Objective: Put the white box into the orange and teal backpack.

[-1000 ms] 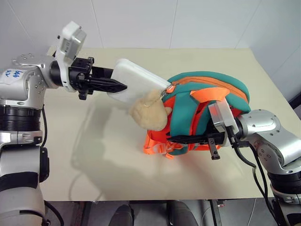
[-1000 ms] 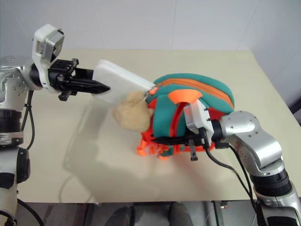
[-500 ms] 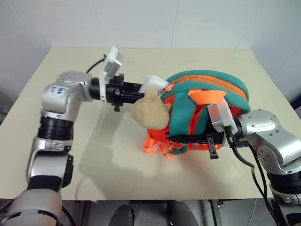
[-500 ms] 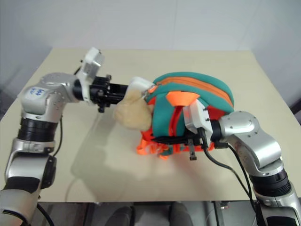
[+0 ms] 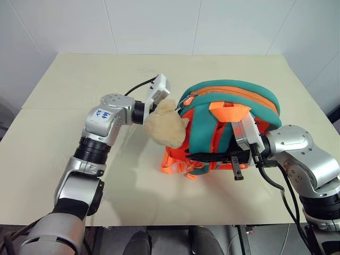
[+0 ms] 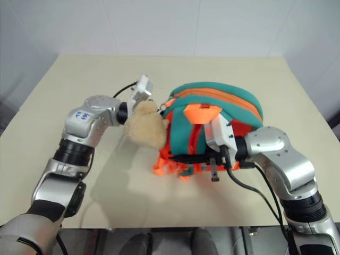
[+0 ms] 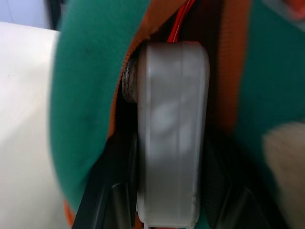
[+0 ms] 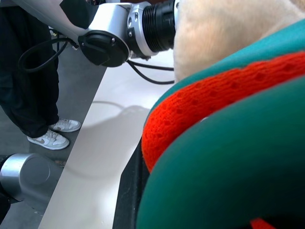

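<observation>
An orange and teal backpack [image 5: 234, 119] sits upright near the middle of a pale worktop [image 5: 69, 85], a little toward its right edge, with a tan plush toy [image 5: 166, 125] hanging at its left side.

The robot's left arm reaches in from the left, and its left gripper [image 7: 167, 210] is buried in the backpack's open mouth behind the plush toy. In the left wrist view, the white box [image 7: 171, 138] stands on edge between the 2 black fingers, the jaws clamped on its near end, with teal and orange fabric wrapping both sides of it. The box looks to be most of the way inside the opening.

The right gripper [image 5: 234, 158] presses in at the front of the backpack, low among the orange straps [image 5: 178, 163]. Its jaws are clenched nearly tight, apparently on a strap or fold of fabric, steadying the bag.

Judged from this, the carrying and aiming are done and the insertion is well along. What remains is to push the box fully in, let go of it, and draw the left arm out without dragging the box back or tipping the bag.
</observation>
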You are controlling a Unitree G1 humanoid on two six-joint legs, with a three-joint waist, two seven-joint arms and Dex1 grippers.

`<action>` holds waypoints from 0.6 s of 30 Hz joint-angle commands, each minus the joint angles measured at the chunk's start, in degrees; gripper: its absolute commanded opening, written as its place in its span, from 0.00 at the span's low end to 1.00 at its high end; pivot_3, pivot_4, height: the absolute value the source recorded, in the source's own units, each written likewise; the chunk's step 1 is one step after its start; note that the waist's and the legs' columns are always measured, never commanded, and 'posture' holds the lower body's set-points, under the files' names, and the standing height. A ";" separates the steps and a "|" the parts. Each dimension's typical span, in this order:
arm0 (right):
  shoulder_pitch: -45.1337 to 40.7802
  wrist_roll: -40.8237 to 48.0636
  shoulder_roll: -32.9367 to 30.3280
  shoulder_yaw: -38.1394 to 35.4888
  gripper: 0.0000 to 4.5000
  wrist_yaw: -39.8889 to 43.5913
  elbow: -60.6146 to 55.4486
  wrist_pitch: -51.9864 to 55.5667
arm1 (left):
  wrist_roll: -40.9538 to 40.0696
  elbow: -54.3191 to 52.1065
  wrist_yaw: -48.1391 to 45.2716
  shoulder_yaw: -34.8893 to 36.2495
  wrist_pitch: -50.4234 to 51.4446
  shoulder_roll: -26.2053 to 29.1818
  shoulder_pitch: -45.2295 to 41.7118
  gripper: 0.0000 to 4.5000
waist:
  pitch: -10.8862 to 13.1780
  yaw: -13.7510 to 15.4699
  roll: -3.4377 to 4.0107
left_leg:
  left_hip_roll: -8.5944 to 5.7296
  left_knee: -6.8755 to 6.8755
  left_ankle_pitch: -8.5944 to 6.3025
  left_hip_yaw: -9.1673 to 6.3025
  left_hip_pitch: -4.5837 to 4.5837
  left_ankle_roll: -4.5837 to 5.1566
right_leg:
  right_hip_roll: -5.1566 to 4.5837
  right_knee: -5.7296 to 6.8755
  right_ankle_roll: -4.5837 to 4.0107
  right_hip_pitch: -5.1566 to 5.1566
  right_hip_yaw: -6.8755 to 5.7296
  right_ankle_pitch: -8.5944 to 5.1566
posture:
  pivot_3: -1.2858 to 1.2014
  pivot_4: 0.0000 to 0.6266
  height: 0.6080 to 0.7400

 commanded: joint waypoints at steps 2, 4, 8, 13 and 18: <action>-0.69 -0.29 0.38 -0.28 0.11 -0.64 -1.92 -1.45 | 0.48 0.06 0.77 -0.49 -0.66 -2.56 -1.52 0.29 | 0.00 0.05 0.00 | 0.00 0.00 0.00 0.00 0.00 0.00 | 0.00 0.00 0.00 0.00 0.00 0.00 | 0.52 0.24 1.00; -0.75 -0.50 0.40 -0.22 0.11 -0.68 -1.80 -1.51 | 1.88 0.25 1.86 -0.49 -3.73 -3.44 -1.29 0.29 | 0.00 0.08 0.00 | 0.00 0.01 0.00 0.00 0.00 0.00 | 0.00 0.00 0.01 0.00 0.00 0.00 | 0.52 0.24 1.00; -0.82 -0.73 0.50 -0.16 0.11 -0.91 -1.69 -1.60 | 3.32 1.11 1.50 -1.34 -3.61 -3.40 -1.78 0.58 | 0.00 0.03 0.00 | -0.01 0.02 0.00 0.00 0.00 0.00 | 0.00 0.00 0.02 0.01 0.00 0.01 | 0.52 0.24 1.00; -0.91 -0.88 0.70 -0.06 0.11 -1.05 -1.60 -1.64 | 4.19 1.44 1.58 -1.89 -1.34 -3.46 -2.66 0.91 | 0.00 0.10 0.00 | -0.02 0.03 0.00 0.00 0.00 0.00 | 0.00 0.00 0.02 0.02 0.00 0.01 | 0.52 0.24 1.00; -1.10 -1.14 0.83 -0.01 0.11 -1.03 -1.37 -1.76 | 4.46 1.06 1.75 -1.36 -1.09 -2.89 -3.28 0.99 | 0.00 0.08 0.00 | -0.02 0.02 0.00 0.00 0.00 0.00 | 0.00 -0.01 0.03 0.02 0.01 0.02 | 0.52 0.24 1.00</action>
